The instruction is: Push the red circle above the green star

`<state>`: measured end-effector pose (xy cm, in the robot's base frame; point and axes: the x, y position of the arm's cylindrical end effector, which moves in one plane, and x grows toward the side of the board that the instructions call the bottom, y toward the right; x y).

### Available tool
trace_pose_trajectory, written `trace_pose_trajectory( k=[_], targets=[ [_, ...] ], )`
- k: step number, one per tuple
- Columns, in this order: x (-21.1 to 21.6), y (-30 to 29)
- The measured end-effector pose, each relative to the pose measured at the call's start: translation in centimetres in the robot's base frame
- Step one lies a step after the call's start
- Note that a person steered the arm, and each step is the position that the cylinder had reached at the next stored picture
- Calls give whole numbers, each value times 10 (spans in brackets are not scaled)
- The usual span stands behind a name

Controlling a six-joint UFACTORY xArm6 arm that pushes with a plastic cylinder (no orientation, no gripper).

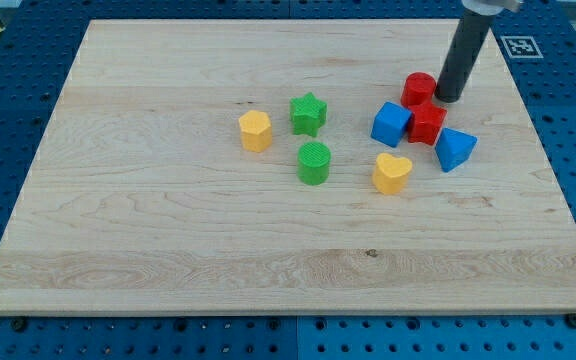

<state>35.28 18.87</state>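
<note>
The red circle [418,89] stands on the wooden board at the view's upper right. My tip [449,98] is right beside it on its right, touching or nearly touching it. The green star [308,113] sits near the board's middle, well to the left of the red circle and slightly lower in the view. A second red block [428,123] lies just below the red circle.
A blue cube [391,123] lies left of the second red block and a blue wedge-like block [455,149] to its lower right. A yellow heart [392,172], a green cylinder [314,162] and a yellow hexagon [255,131] lie around the board's [168,250] middle.
</note>
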Motion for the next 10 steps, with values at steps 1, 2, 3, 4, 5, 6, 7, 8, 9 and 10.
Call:
trace_pose_trajectory(
  k=[1, 2, 3, 4, 5, 6, 7, 8, 9, 10],
  targets=[
    [0, -31],
    [0, -62],
    [0, -86],
    [0, -93],
    [3, -89],
    [16, -88],
    [16, -88],
    [10, -88],
    [10, -100],
    [10, -129]
  ],
)
